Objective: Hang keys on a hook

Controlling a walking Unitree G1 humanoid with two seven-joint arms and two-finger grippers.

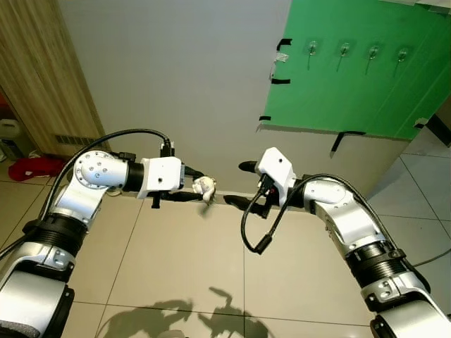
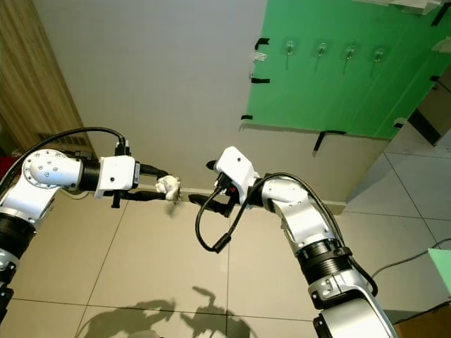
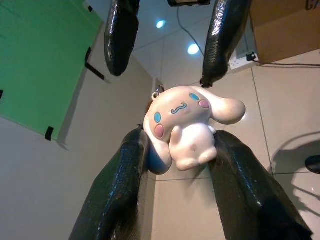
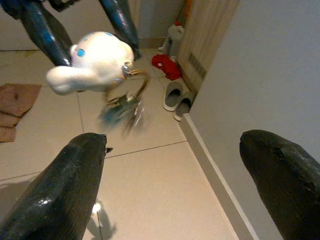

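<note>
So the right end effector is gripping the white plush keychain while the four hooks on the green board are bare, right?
Not quite. The left end effector grips the white plush keychain, as the left wrist view shows; the right end effector is open. The four hooks on the green board are bare.

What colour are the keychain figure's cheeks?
Pink, on the white puppy keychain figure; clearest in the left wrist view.
</note>
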